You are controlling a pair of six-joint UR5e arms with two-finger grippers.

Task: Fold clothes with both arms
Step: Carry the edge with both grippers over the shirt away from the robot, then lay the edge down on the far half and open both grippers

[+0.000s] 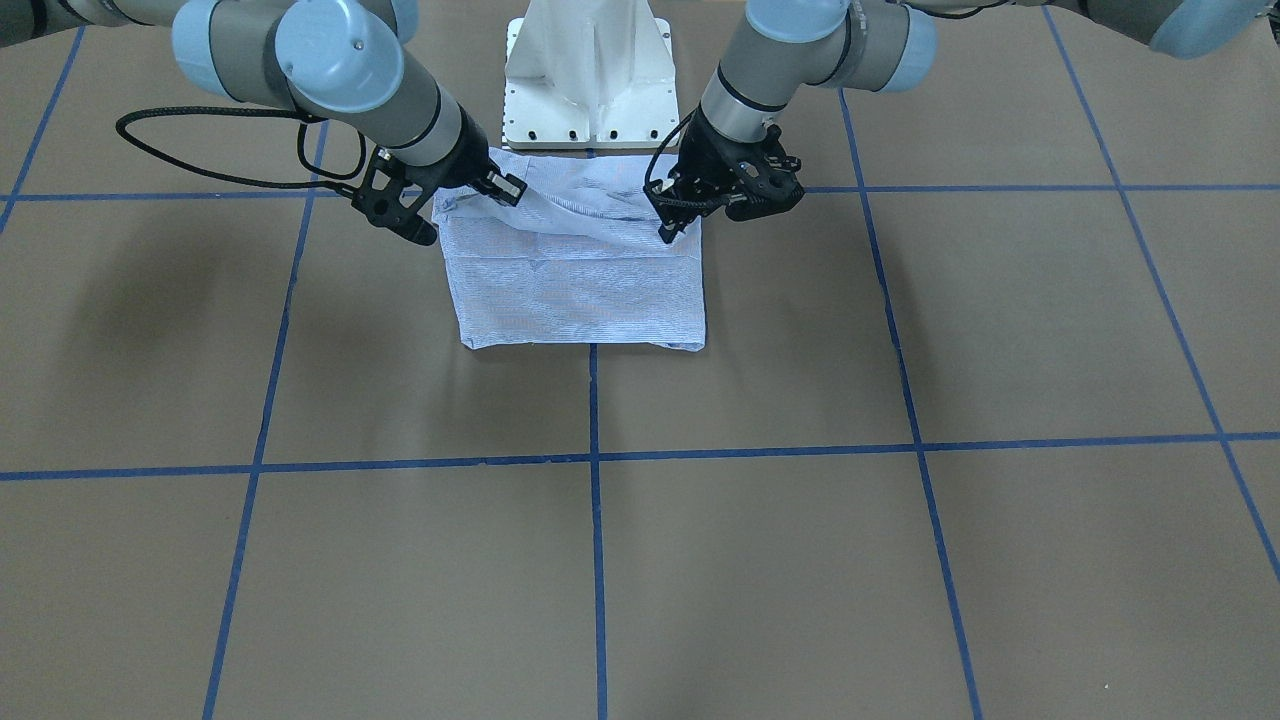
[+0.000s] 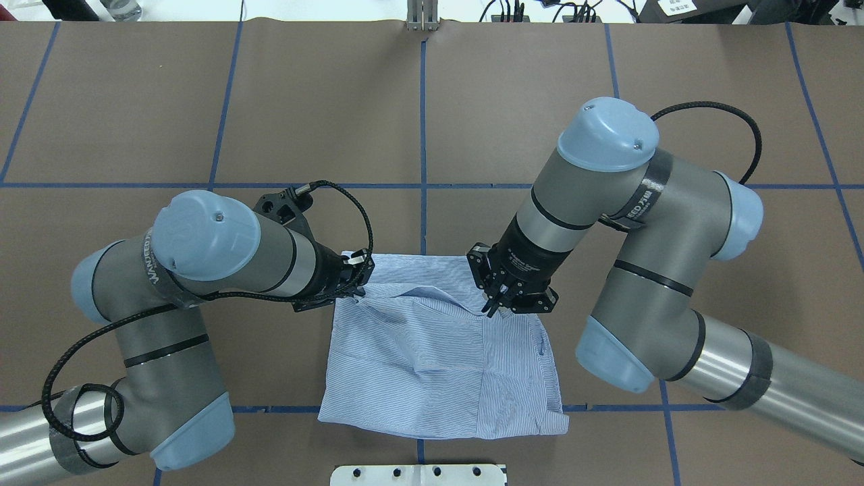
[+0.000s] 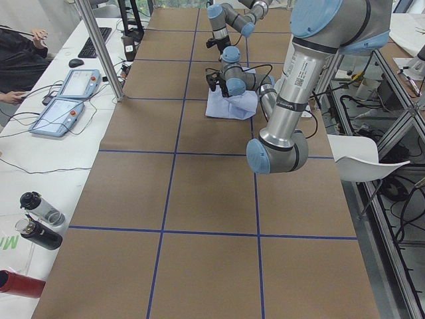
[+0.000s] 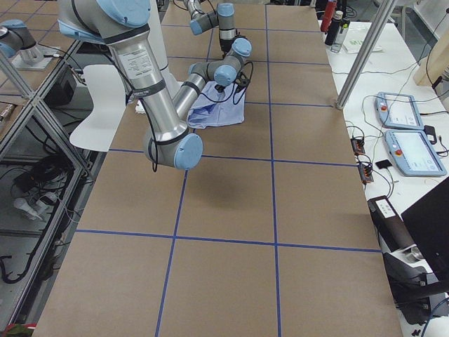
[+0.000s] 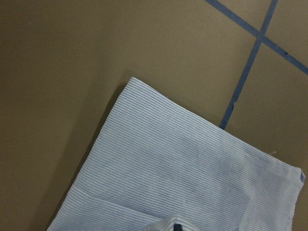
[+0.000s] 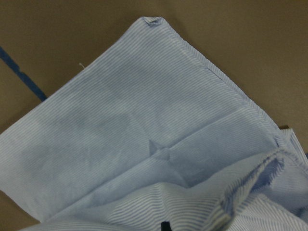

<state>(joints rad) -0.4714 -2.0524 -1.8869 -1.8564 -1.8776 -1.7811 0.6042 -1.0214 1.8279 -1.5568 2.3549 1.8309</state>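
Note:
The blue-and-white striped shirt [image 2: 439, 364] lies folded into a rough rectangle on the brown table, just ahead of the robot's base. My left gripper [image 2: 358, 273] is shut on the shirt's upper layer at its left side, and my right gripper [image 2: 488, 309] pinches the same layer at the right. Between them the held edge is raised into a slack ridge [image 1: 580, 215] above the flat lower part [image 1: 585, 300]. In the front view the left gripper [image 1: 667, 230] is on the right and the right gripper [image 1: 503, 187] on the left. Both wrist views look down on the flat cloth [image 5: 183, 163] [image 6: 120, 120], with bunched fabric at their bottom edges.
The white pedestal base [image 1: 590, 90] stands close behind the shirt. Blue tape lines [image 1: 595, 500] grid the brown table cover. Beyond the far table edge stands a white side table with control pendants [image 3: 66, 96] and bottles [image 3: 40, 219]. A white chair [image 3: 365, 159] stands on the robot's side.

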